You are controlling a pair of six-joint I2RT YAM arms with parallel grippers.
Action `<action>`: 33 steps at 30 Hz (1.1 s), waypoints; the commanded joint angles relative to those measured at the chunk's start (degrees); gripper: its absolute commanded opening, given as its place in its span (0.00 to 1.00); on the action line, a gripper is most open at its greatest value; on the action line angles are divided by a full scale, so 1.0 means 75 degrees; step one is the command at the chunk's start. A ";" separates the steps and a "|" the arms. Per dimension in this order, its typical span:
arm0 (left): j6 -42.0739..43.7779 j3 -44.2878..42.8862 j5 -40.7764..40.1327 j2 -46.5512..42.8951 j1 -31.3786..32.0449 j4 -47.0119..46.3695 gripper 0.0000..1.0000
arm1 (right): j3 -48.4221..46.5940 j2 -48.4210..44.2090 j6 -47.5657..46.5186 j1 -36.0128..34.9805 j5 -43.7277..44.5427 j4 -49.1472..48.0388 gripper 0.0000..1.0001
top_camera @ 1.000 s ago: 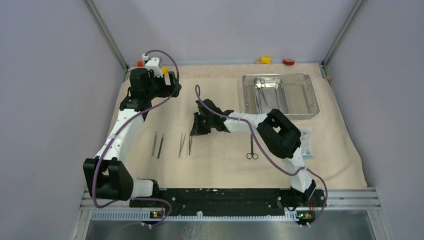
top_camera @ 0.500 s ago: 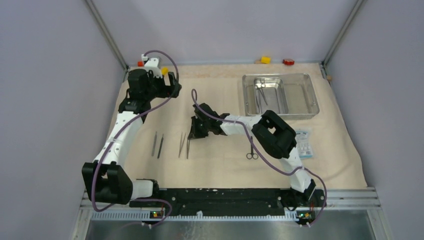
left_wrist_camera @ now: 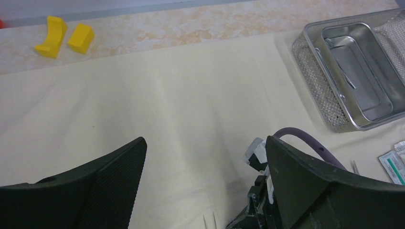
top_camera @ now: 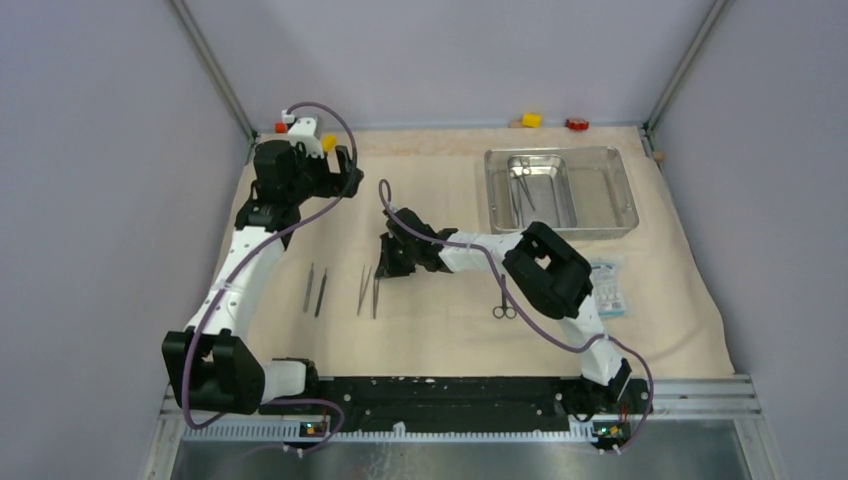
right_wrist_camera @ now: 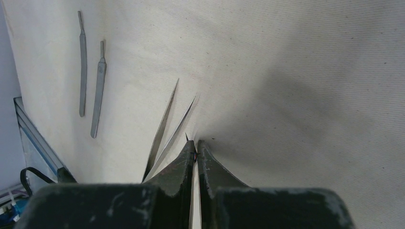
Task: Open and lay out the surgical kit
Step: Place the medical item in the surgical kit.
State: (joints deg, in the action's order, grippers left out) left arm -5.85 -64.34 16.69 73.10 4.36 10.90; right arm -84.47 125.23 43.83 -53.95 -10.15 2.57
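Beige cloth wrap [top_camera: 440, 170], silvery steel tray [top_camera: 602, 195], yellow blocks [left_wrist_camera: 80, 38] (packets [top_camera: 610, 288] white and teal).

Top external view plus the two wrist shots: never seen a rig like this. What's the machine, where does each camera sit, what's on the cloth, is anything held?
Two small robot arms are bolted at the near table edge. The wide picture looks down from above and behind them. The other two come from a camera on each wrist, so the dark wedges are that arm's own fingers. On the beige cloth lie two scalpel-like handles, open tweezers, scissors, sealed packets and a steel tray with a ring-handled tool inside. The left gripper hangs open and empty at the far left. The right gripper is shut low over the cloth, apparently on a thin metal instrument beside the tweezers.
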 commanded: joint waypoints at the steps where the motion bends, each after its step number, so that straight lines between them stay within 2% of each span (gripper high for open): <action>1: 0.0033 0.0048 0.0118 -0.0330 -0.0035 -0.0316 0.99 | 0.0031 -0.0356 -0.0132 -0.0108 0.0378 0.0135 0.03; 19: 0.0052 0.0192 0.0180 -0.0595 -0.0042 -0.0350 0.99 | 0.0375 -0.0618 -0.0055 -0.0213 0.0418 0.0001 0.07; 33: 0.0146 0.0293 0.0222 -0.0703 -0.0042 -0.0409 0.99 | 0.0629 -0.0888 -0.1061 -0.0213 0.0301 -0.0649 0.08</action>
State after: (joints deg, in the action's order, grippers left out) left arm -5.56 -62.39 17.32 69.58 4.36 10.35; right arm -80.75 122.43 39.79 -54.65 -8.05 1.17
